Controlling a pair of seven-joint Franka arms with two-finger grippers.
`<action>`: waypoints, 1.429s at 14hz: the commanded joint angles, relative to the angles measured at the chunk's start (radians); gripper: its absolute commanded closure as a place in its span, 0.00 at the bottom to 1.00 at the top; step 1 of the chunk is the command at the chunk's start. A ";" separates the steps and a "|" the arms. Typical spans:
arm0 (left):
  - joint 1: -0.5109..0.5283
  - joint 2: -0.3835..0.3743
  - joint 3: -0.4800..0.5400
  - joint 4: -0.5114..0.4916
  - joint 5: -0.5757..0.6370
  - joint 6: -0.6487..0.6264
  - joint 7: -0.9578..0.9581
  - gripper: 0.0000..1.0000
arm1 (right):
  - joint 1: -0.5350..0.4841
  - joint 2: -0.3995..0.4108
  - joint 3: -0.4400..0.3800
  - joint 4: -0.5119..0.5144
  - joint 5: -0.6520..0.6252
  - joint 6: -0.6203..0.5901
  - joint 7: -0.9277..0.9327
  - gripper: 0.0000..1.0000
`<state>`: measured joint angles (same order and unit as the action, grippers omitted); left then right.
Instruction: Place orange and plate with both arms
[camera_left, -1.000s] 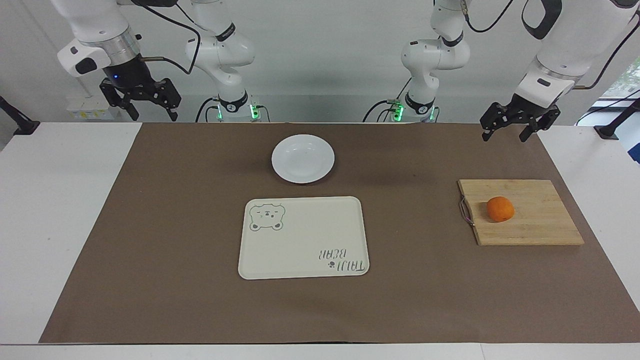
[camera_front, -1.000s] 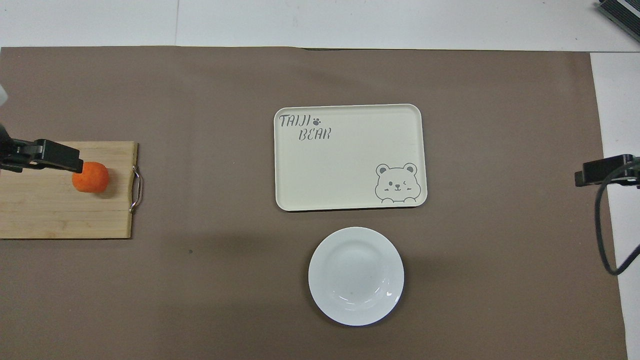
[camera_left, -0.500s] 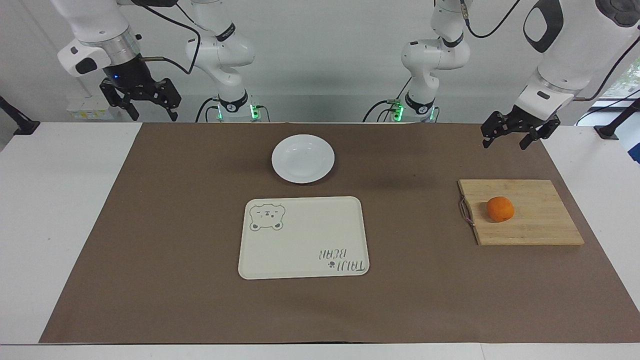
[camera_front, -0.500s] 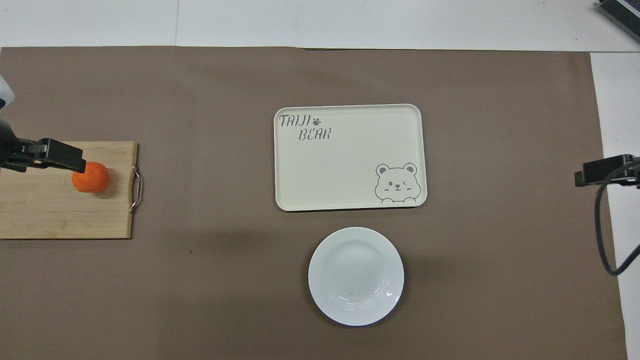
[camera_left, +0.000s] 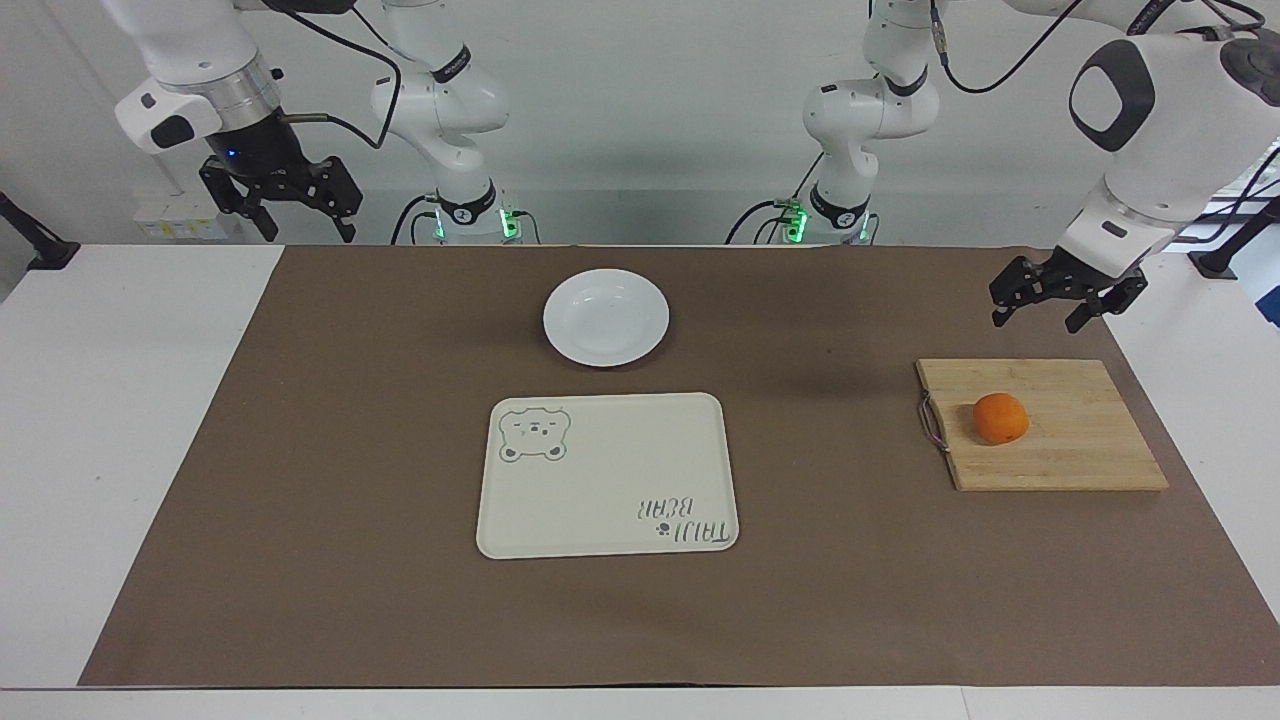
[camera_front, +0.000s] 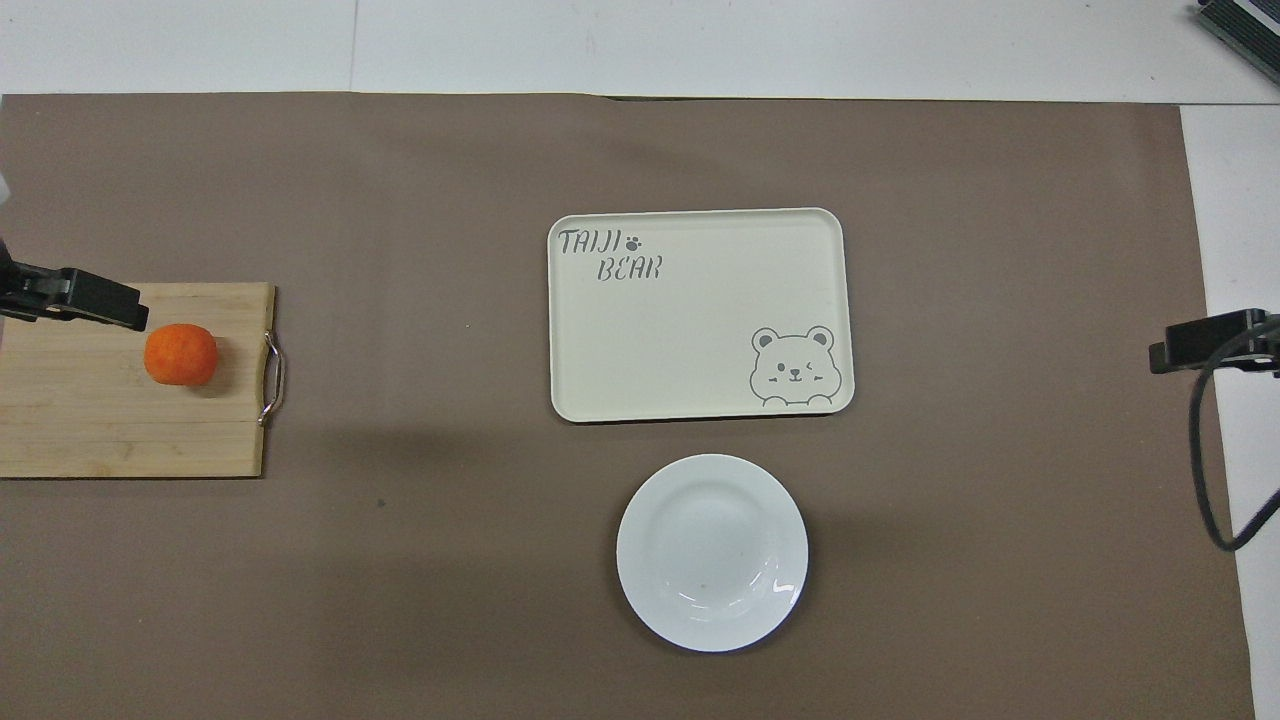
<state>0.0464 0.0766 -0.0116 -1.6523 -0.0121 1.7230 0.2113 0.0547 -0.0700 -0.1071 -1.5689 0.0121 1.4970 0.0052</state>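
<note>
The orange (camera_left: 1001, 418) (camera_front: 180, 354) lies on a wooden cutting board (camera_left: 1080, 450) (camera_front: 90, 430) toward the left arm's end of the table. My left gripper (camera_left: 1035, 320) hangs open and empty in the air by the board, apart from the orange. One of its fingers (camera_front: 95, 299) shows in the overhead view over the board's edge. The white plate (camera_left: 606, 317) (camera_front: 712, 552) rests empty on the brown mat near the robots' bases. My right gripper (camera_left: 308, 232) waits open, raised at the right arm's end of the table, with one finger (camera_front: 1200, 341) showing from above.
A cream rectangular tray (camera_left: 620, 470) (camera_front: 690, 330) with a bear drawing lies on the mat, just farther from the robots than the plate. The board has a metal handle (camera_left: 932, 422) on its side toward the tray. A black cable (camera_front: 1205, 470) hangs by the right gripper.
My left gripper has come down and moved toward the cutting board, still open. The right arm, orange, plate and tray have stayed put.
</note>
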 joint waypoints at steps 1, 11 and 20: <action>0.036 0.005 -0.007 -0.078 0.008 0.075 0.049 0.00 | -0.001 -0.016 0.000 -0.016 -0.008 0.005 -0.010 0.00; 0.087 0.137 -0.007 -0.190 0.008 0.343 0.082 0.00 | -0.001 -0.017 0.000 -0.016 -0.008 0.005 -0.010 0.00; 0.122 0.210 -0.007 -0.294 0.008 0.547 0.086 0.00 | -0.003 -0.019 0.000 -0.019 -0.008 0.005 -0.010 0.00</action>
<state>0.1573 0.2913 -0.0104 -1.9006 -0.0121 2.2141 0.2926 0.0547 -0.0700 -0.1071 -1.5693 0.0121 1.4970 0.0052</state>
